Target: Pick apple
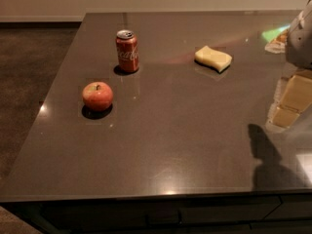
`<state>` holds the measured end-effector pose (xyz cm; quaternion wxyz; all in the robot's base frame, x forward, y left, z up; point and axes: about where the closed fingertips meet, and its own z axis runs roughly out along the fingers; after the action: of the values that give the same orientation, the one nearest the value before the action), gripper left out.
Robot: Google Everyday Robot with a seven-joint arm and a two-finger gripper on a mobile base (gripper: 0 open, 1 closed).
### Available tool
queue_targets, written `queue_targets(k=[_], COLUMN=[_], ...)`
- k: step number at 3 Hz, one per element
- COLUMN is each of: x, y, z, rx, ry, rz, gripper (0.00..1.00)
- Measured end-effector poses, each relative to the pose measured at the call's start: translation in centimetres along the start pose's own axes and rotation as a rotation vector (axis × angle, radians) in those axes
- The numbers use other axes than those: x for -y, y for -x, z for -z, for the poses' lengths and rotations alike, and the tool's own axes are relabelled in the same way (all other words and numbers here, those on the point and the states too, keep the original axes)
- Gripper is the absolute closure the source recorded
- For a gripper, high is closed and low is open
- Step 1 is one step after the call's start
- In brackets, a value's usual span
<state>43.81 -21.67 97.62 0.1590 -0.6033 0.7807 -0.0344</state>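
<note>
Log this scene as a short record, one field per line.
surface: dark glossy countertop
apple: red with yellowish patches, stem up, near the left edge, nothing touching it
Coca-Cola can: upright, behind the apple, apart from it
sponge: yellow, lying flat, right of the can
gripper: at the right edge of the view, over the countertop, well apart from the apple
status: apple not yet grasped

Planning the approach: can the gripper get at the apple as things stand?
Likely yes. The gripper hangs at the right edge of the view; the apple stands alone, left on the countertop. The Coca-Cola can and yellow sponge sit farther back, off the straight path. Arm reach itself can't be judged.
</note>
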Motion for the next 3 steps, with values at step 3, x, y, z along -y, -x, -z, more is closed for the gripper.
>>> queue_targets(k=[3], x=[2.1], y=[7.0], z=[-1.6], rx=[0.161], ry=[-0.02], rz=[0.056], gripper=[0.0])
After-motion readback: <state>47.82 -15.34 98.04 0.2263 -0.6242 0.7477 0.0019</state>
